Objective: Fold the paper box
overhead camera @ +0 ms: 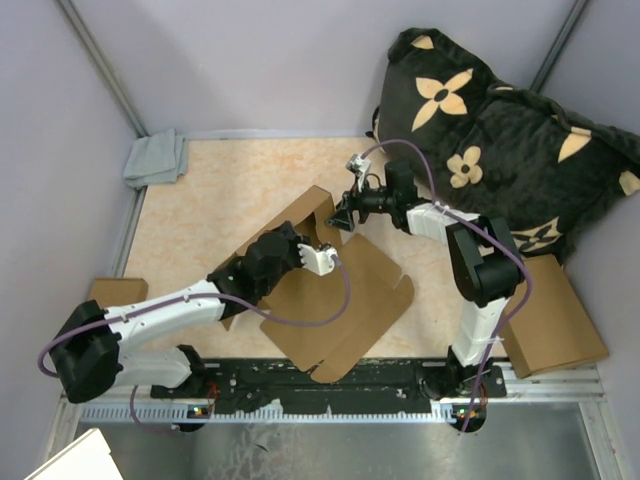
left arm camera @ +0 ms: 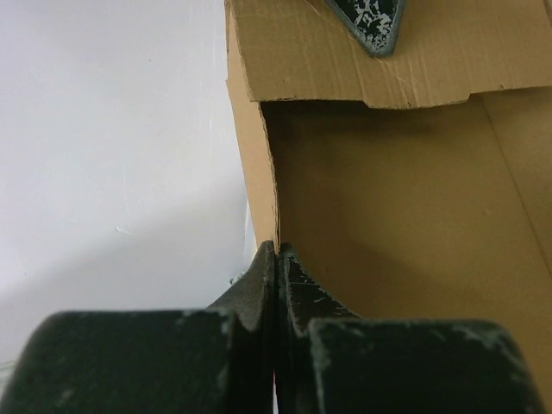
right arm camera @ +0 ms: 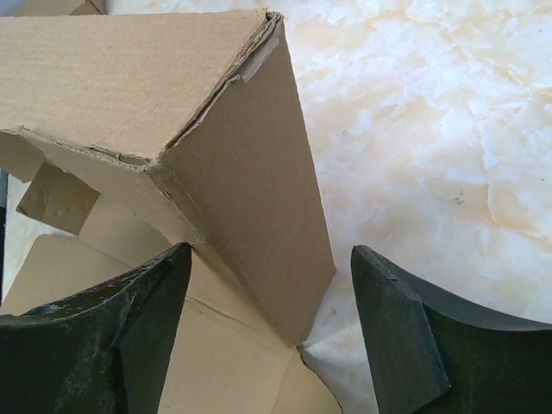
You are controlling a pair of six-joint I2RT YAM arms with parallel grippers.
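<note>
The paper box (overhead camera: 355,295) lies mid-table as a brown die-cut sheet with its far-left walls folded up. My left gripper (overhead camera: 326,258) is shut on the thin edge of a raised side wall (left arm camera: 259,155), with both pads (left arm camera: 263,267) pressed together on it. My right gripper (overhead camera: 344,213) is open at the box's far corner. Its fingers (right arm camera: 147,302) stand either side of an upright end flap (right arm camera: 259,216) without touching it. A tip of the right finger (left arm camera: 369,21) shows over the folded top panel in the left wrist view.
A grey cloth (overhead camera: 156,158) lies at the far left corner. A black flowered cushion (overhead camera: 500,140) fills the far right. Another ready-made brown box (overhead camera: 555,318) sits at the right, beside the right arm. A small cardboard box sits at the left edge.
</note>
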